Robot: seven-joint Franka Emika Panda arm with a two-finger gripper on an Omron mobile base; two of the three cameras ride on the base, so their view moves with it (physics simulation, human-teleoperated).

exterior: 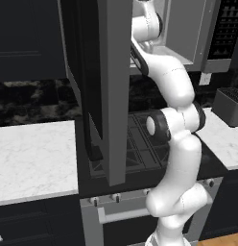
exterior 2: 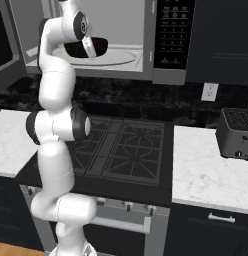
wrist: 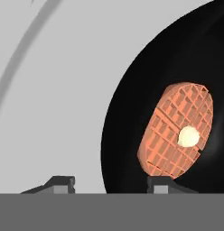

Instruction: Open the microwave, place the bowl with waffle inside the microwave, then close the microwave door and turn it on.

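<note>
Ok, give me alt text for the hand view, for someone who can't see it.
A black bowl holding a round orange-brown waffle with a pale dab on it sits on the microwave's light grey floor. The gripper is open, one fingertip on each side of the bowl's rim.

You find no readable text, label, brand, number or sign here. The black button panel (exterior 2: 172, 31) on the microwave (exterior 2: 121, 40) carries rows of small pale marks, but they are too small and blurred for you to read in either base view. The toaster (exterior 2: 236, 134) on the counter (exterior 2: 206, 175) shows a plain dark face with no lettering you can make out. The wall outlet (exterior 2: 209, 91) bears no legible marking. The stove knobs (exterior 2: 127, 205) show no figures you can read. In the hand view, the waffle (wrist: 177, 131) and the bowl (wrist: 132, 135) carry no writing.
</note>
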